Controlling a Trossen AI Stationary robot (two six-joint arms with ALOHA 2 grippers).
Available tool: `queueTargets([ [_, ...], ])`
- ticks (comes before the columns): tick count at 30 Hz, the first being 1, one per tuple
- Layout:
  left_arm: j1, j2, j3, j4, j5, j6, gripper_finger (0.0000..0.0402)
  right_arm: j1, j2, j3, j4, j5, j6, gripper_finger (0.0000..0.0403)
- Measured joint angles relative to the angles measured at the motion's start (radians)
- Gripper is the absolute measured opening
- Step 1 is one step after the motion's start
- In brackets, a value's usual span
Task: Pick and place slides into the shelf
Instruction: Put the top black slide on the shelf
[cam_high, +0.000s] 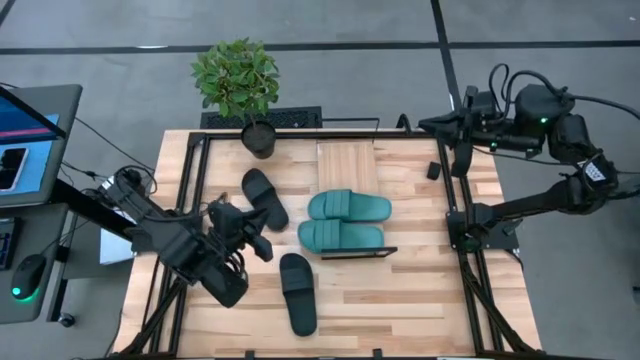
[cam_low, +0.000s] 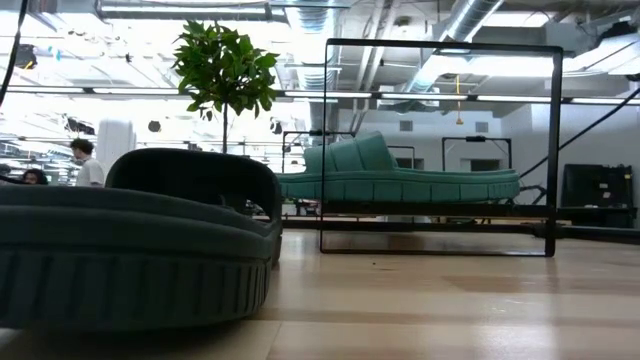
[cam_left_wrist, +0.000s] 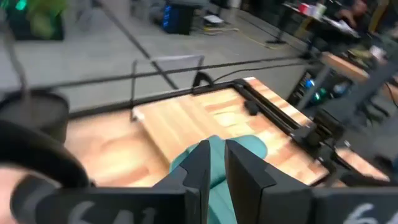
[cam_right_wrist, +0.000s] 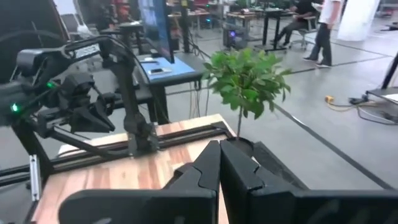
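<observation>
Two teal slides (cam_high: 345, 221) lie side by side in the wire shelf (cam_high: 347, 165), raised a little off the table in the low view (cam_low: 400, 175). One black slide (cam_high: 265, 197) rests sole down left of the shelf. The other black slide (cam_high: 297, 292) lies nearer the table's near edge and fills the low view's foreground (cam_low: 130, 250). My left gripper (cam_high: 256, 240) hovers between the two black slides, open by a narrow gap (cam_left_wrist: 216, 171), pointing at the teal slides (cam_left_wrist: 236, 152). My right gripper (cam_right_wrist: 219, 165) is shut and waits off the table's far right corner (cam_high: 432, 125).
A potted plant (cam_high: 240, 85) stands at the table's far edge beside a dark keyboard (cam_high: 290, 118). Black frame rails (cam_high: 460, 200) run along both table sides. A small black block (cam_high: 433, 171) sits near the right rail. Bare wood shows right of the shelf.
</observation>
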Motion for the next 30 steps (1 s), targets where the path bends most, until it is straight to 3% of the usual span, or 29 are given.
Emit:
queueTargets([
  [7, 0.005, 0.0, -0.237, -0.024, 0.064, -0.451, 0.0035, 0.011, 0.0, 0.0, -0.015, 0.017, -0.015, 0.0],
  [12, 0.052, 0.0, -0.394, 0.249, 0.128, -0.468, 0.0035, -0.001, -0.012, -0.001, -0.04, 0.017, -0.042, 0.0],
  [16, 0.097, 0.0, -0.487, 0.434, 0.167, -0.405, 0.0035, -0.018, -0.014, 0.0, -0.069, 0.017, -0.064, 0.0],
  [21, 0.138, 0.0, -0.55, 0.478, 0.339, -0.347, 0.0035, -0.045, -0.013, -0.001, -0.116, 0.018, -0.106, 0.0],
  [24, 0.144, 0.0, -0.557, 0.508, 0.365, -0.28, 0.0035, -0.064, -0.014, 0.0, -0.142, 0.018, -0.125, 0.0],
  [27, 0.148, 0.0, -0.557, 0.61, 0.342, -0.102, 0.0035, -0.081, -0.013, -0.001, -0.165, 0.017, -0.145, 0.0],
  [30, 0.159, 0.0, -0.557, 0.768, 0.368, 0.189, 0.0035, -0.096, -0.013, 0.0, -0.168, 0.017, -0.168, 0.0],
])
